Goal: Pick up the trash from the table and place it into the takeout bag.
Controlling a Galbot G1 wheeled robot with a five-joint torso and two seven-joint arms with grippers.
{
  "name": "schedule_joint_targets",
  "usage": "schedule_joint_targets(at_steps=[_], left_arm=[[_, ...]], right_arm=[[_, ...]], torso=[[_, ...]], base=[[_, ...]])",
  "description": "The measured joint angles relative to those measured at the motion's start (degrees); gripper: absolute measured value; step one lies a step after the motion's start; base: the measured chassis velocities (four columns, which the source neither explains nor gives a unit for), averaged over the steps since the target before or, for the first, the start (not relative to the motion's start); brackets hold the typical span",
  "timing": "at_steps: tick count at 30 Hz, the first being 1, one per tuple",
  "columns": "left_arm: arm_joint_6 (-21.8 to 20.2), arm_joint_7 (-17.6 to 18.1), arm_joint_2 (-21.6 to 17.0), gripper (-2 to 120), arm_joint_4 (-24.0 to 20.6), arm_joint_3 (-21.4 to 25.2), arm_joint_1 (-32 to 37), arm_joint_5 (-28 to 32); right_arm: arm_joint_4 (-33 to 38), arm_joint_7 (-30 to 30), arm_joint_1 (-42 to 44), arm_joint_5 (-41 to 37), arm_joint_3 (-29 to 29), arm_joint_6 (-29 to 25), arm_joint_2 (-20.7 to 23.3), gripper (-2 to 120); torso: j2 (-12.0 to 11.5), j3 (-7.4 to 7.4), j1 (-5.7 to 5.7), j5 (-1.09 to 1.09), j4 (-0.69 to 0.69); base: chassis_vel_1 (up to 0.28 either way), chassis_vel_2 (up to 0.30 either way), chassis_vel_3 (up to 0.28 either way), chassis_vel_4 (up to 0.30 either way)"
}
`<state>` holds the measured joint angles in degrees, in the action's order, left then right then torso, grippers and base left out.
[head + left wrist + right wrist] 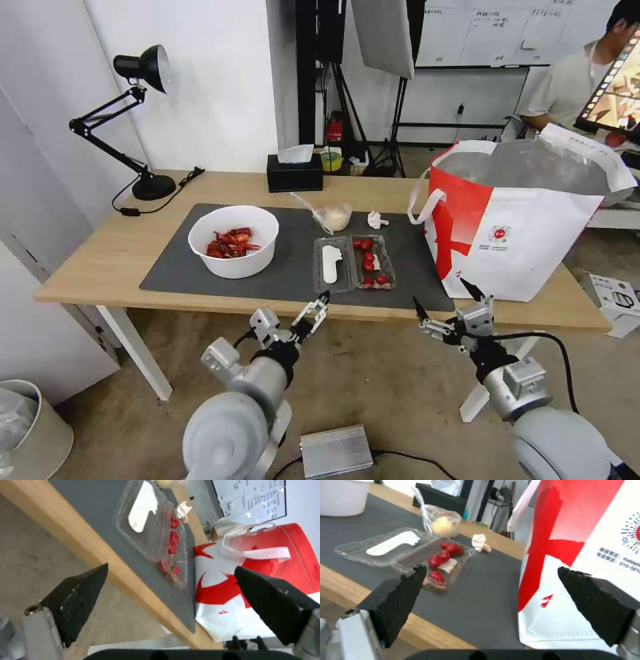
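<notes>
Light wood made up the bench (100,257), a rectangular top on white legs carrying a large dark grey mat (293,267) on which the trash lay, likely as a spill guard. Nearest the front edge sat the clear hinged plastic tray with red bits (355,263), lying open and flat, so both halves would probably have to be gathered at once. Behind it stood a small clear cup (333,217) holding something pale, and just beside that a crumpled white tissue (377,219). To the left, well apart from the tray, was the white round bowl of red crayfish shells (233,240), upright.

At the mat's right end stood the large white and red takeout bag (513,227), its silver foil mouth gaping upward and a white strap handle hanging toward the tray; upright and near, it looked ready to take things dropped from above.

Both arms were held just in front of the bench's front edge, touching nothing. The left claw (310,320) had its jaws apart and empty, pointed toward the tray; the right claw (448,303) was likewise spread wide and empty, in front of the bag's near corner.

Farther back, a black tissue box (295,175) and a black desk lamp (133,127) stood before a white wall, with studio stands beyond.
</notes>
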<state>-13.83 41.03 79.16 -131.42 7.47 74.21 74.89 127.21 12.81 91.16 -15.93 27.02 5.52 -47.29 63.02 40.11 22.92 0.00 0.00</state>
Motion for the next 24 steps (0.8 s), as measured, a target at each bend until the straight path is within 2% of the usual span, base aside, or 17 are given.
schedule_joint_targets(at_steps=[11,19,24], left_arm=[[0.0,4.2,2.6,100,3.8,-1.8,-6.6,2.8],[0.2,8.9,7.0,100,8.3,-4.4,-11.2,3.4],[1.0,10.6,8.8,100,10.7,-5.5,-13.1,3.3]], right_arm=[[0.2,0.0,1.5,0.7,1.8,-0.1,-0.6,100],[0.4,0.1,2.6,1.0,3.1,-0.2,-1.1,100],[0.3,0.2,3.0,1.5,3.2,-0.3,-1.7,100]], torso=[[0.0,0.0,0.0,0.0,0.0],[0.0,0.0,0.0,0.0,0.0],[0.0,0.0,0.0,0.0,0.0]], base=[[0.0,0.0,0.0,0.0],[0.0,0.0,0.0,0.0],[0.0,0.0,0.0,0.0]])
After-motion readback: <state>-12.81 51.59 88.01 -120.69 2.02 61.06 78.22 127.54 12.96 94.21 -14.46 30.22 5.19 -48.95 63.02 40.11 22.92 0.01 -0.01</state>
